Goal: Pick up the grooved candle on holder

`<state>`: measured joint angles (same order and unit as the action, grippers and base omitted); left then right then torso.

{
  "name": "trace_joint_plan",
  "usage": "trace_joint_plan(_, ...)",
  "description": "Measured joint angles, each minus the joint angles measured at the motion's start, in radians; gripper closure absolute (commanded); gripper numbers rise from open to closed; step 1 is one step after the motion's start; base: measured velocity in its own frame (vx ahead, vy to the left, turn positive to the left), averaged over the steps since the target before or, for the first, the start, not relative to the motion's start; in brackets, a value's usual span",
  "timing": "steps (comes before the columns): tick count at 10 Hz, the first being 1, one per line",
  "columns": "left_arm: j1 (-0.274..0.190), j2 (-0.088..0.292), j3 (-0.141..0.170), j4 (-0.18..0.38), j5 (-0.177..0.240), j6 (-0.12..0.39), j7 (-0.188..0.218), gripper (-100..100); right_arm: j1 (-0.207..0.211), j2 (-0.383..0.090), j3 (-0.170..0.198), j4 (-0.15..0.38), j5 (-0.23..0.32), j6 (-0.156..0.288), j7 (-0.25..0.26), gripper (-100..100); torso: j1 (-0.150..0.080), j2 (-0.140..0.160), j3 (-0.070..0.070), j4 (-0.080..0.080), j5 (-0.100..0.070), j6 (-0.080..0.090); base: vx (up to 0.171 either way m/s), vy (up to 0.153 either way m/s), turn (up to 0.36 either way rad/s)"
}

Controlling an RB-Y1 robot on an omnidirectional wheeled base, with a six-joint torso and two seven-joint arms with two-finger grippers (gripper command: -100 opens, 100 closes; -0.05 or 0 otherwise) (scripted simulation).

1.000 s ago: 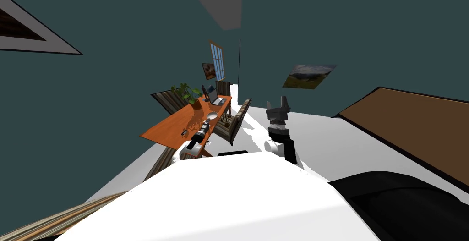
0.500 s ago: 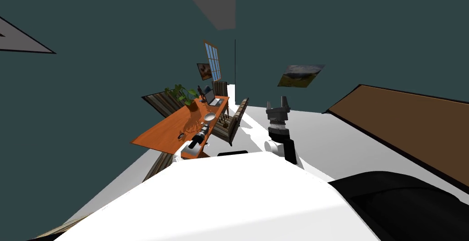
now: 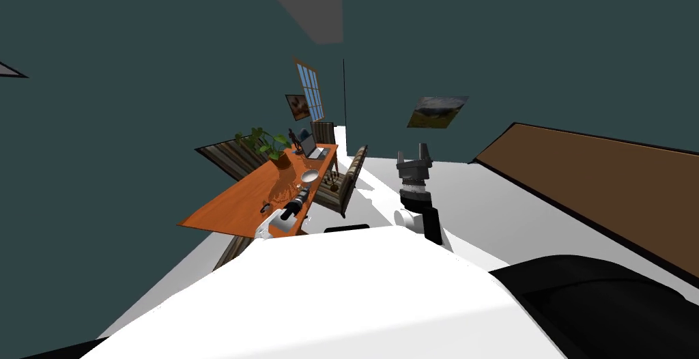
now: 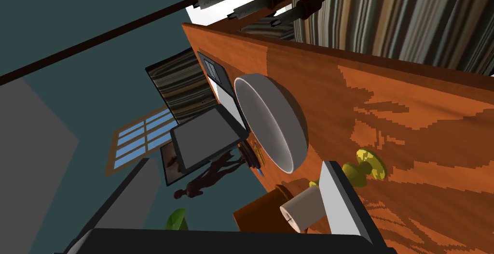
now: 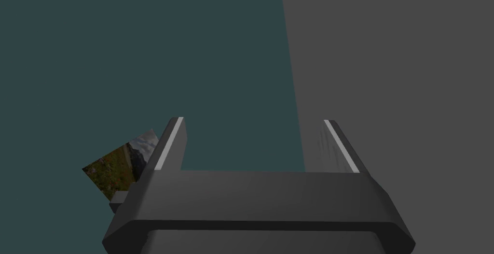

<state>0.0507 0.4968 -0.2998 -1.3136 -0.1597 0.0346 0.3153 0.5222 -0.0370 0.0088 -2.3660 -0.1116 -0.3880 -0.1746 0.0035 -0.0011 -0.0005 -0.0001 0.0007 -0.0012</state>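
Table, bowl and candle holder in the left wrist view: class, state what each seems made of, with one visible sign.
Table: likely wood, orange-brown with grain streaks.
Bowl: plain matt grey, perhaps ceramic; unclear.
Candle holder: yellow, brass-like, though without gleam.

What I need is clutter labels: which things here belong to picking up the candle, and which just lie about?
Job: candle, holder, left tool, table under them.
Lying about: bowl, laptop, figurine, plant, chair, right tool (open, idle).
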Motion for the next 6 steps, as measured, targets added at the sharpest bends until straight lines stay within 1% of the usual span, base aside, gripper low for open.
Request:
trace_joint_plan(2, -0.009, 0.006, -0.009, 0.027, -0.016, 0.02, 0.01, -100, 0.0, 0.0, 0.0, 0.0, 0.0, 0.0, 0.0, 0, -0.001, 0.0, 0.0, 0.0, 0.0, 0.0, 0.014, 0.032, -0.074)
trace_joint_plan(3, -0.022, 0.021, -0.018, 0.052, -0.019, 0.026, 0.021, -100, 0.0, 0.0, 0.0, 0.0, 0.0, 0.0, 0.0, 0, -0.001, -0.001, 0.0, 0.0, 0.0, 0.0, 0.019, 0.055, -0.139)
trace_joint_plan(4, -0.037, 0.027, -0.026, 0.086, -0.031, 0.036, 0.031, -100, 0.0, 0.0, 0.0, 0.0, 0.0, 0.0, 0.0, 0, 0.0, -0.001, 0.0, 0.0, 0.0, 0.0, 0.018, 0.061, -0.132)
trace_joint_plan(6, -0.051, 0.045, -0.041, 0.13, -0.053, 0.064, 0.052, -100, 0.0, 0.0, 0.0, 0.0, 0.0, 0.0, 0.0, 0, 0.001, -0.001, -0.001, 0.0, 0.0, 0.0, 0.027, 0.067, -0.124)
